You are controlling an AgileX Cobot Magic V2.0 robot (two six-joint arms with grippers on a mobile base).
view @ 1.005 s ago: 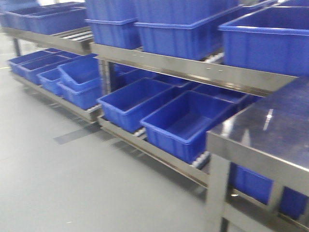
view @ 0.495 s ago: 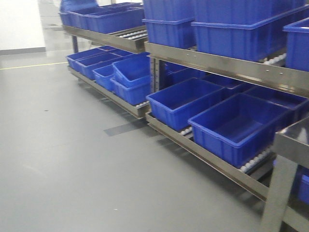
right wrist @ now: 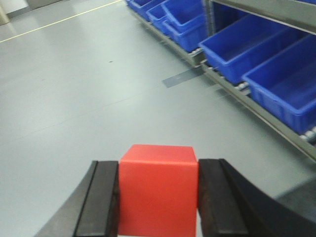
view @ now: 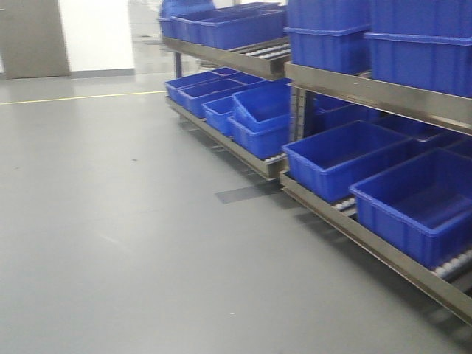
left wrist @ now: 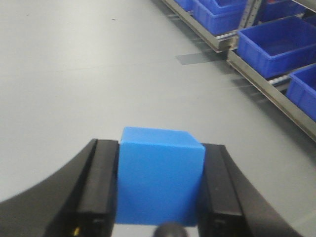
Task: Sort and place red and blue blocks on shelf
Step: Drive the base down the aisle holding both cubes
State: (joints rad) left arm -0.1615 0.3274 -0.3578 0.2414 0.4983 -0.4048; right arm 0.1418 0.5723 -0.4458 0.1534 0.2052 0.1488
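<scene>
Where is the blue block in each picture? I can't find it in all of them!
Front view: not in it; only the floor and the shelf with its bins show.
Left wrist view: the blue block sits bottom middle, clamped in the left gripper.
Right wrist view: not in it; the right gripper clamps the red block there.
Shared landmark: the dark patch on the floor beside the shelf.

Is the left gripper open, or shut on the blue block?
Shut on it. In the left wrist view, the left gripper's black fingers press both sides of the blue block, with no visible gap.
</scene>
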